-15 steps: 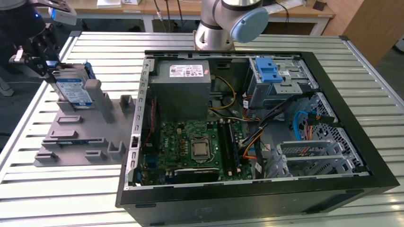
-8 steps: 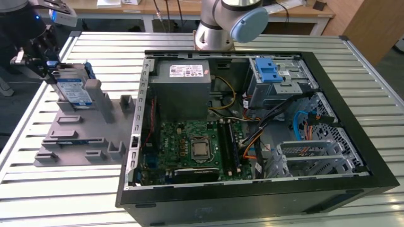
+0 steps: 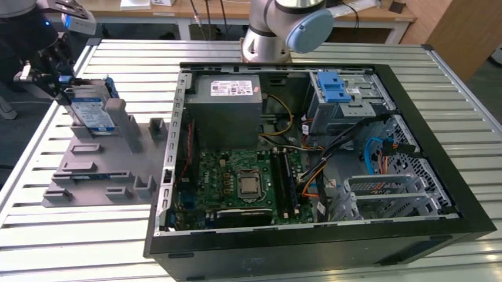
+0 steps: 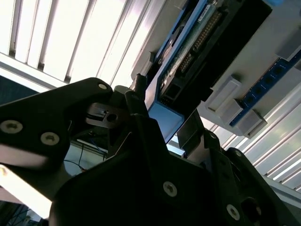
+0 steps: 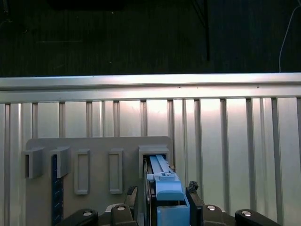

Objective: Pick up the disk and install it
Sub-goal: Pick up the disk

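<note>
The disk (image 3: 90, 111), silver with a blue-and-white label and a blue carrier, stands on edge in a slot of the grey holder (image 3: 94, 173) at the exterior view's left. My gripper (image 3: 67, 94) sits at the disk's upper end. In the first wrist view the disk (image 5: 164, 186) lies between the two black fingers (image 5: 192, 190), which stand around it with a gap, and my gripper (image 5: 165, 195) is not yet shut on it. The second wrist view shows the disk (image 4: 197, 37) running away from my gripper (image 4: 164, 117), its circuit board side showing.
An open computer case (image 3: 439, 147) lies at the exterior view's right, holding a grey power supply (image 3: 227, 106), a motherboard (image 3: 235, 182) and a grey drive cage with a blue latch (image 3: 333, 88). The arm's base (image 3: 267, 35) stands behind it. The holder (image 5: 99, 146) has several other slots.
</note>
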Controlling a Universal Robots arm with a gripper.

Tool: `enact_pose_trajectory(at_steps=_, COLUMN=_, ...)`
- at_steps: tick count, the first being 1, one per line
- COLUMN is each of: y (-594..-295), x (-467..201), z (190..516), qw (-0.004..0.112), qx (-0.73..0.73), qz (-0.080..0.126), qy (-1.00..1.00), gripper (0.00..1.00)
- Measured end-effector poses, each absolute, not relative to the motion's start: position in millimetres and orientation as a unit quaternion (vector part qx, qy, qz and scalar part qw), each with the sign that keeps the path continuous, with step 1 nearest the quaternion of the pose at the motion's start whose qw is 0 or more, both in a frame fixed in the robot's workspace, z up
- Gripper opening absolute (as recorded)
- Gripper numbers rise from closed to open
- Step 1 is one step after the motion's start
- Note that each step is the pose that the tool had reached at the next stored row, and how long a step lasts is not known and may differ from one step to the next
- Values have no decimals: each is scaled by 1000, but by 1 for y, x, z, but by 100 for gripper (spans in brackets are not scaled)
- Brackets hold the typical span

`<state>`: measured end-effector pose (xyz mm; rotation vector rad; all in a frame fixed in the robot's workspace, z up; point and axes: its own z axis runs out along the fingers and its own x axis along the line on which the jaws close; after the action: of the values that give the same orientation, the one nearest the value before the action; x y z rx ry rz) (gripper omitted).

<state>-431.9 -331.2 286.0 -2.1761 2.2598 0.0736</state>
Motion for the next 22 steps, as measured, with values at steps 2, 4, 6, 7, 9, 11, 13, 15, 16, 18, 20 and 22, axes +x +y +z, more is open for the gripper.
enact_pose_trajectory(at_steps=2, y=-331, x=-432, z=286, qw=2, qx=-693, qz=23, qy=720, gripper=52)
enact_pose_trajectory(at_steps=4, y=-331, x=-432, z=286, qw=2, qx=-693, qz=23, qy=720, gripper=52)
enact_pose_trajectory(at_steps=6, y=-331, x=-432, z=286, qw=2, qx=-693, qz=23, qy=720, gripper=52)
enact_pose_trajectory(at_steps=7, y=-331, x=-432, z=286, qw=2, qx=-693, qz=23, qy=720, gripper=52)
enact_pose_trajectory(at_steps=9, y=-331, x=-432, z=286, qw=2, qx=-693, qz=23, qy=720, gripper=51)
enact_pose_trajectory(at_steps=11, y=-331, x=-432, z=286, qw=2, qx=-693, qz=23, qy=720, gripper=44)
enact_pose_trajectory(at_steps=13, y=-331, x=-432, z=286, qw=2, qx=-693, qz=23, qy=720, gripper=44)
enact_pose_trajectory(at_steps=15, y=-331, x=-432, z=287, qw=2, qx=-693, qz=23, qy=720, gripper=44)
enact_pose_trajectory(at_steps=16, y=-331, x=-432, z=287, qw=2, qx=-693, qz=23, qy=720, gripper=44)
enact_pose_trajectory(at_steps=18, y=-331, x=-432, z=288, qw=2, qx=-693, qz=23, qy=720, gripper=44)
enact_pose_trajectory(at_steps=20, y=-331, x=-432, z=288, qw=2, qx=-693, qz=23, qy=720, gripper=44)
enact_pose_trajectory(at_steps=22, y=-331, x=-432, z=288, qw=2, qx=-693, qz=23, qy=720, gripper=44)
